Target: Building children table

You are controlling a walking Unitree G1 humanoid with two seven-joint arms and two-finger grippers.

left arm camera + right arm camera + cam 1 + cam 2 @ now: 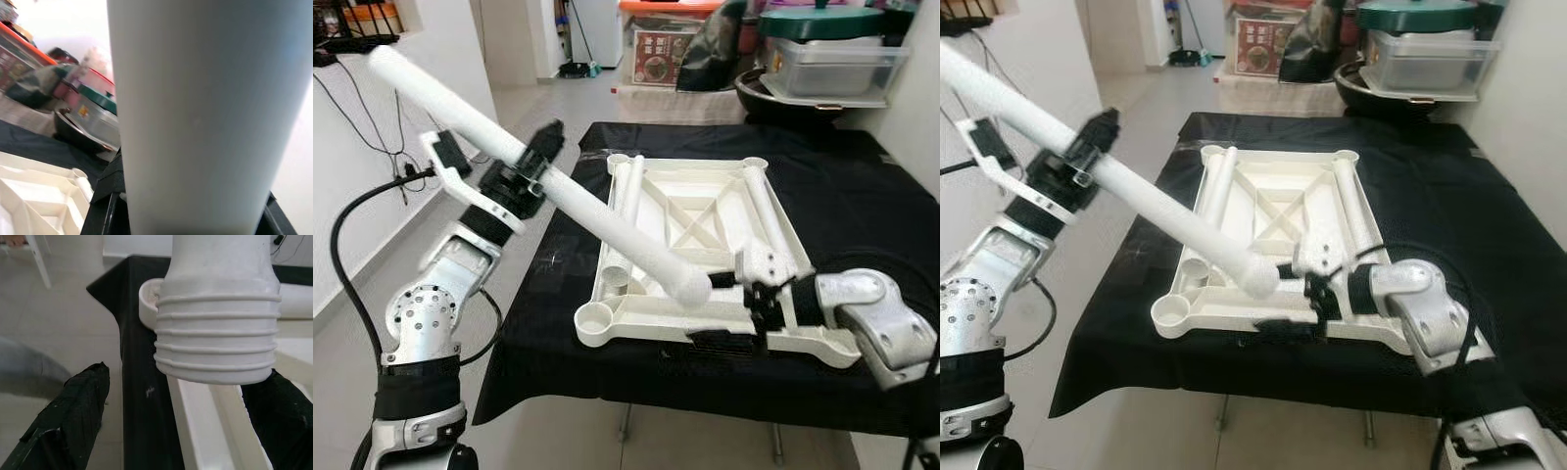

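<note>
1. Above the table's (862, 196) near left corner, the left gripper (530, 168) is clamping a white leg tube (607, 220) mid-length.
2. The right gripper (756, 292), fingers spread, is flanking its threaded end.
3. The tube looks light, stiff and slippery; gripping nearer the threads would probably steady it toward the tabletop's (705, 230) corner socket (594, 320).

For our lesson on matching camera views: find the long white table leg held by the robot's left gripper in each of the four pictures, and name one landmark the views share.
Left eye view: table leg slants from upper left down to centre, left gripper clamped around it.
Right eye view: same slant.
Left wrist view: broad white column.
Right wrist view: threaded end.
Shared landmark: upturned white tabletop.
</note>
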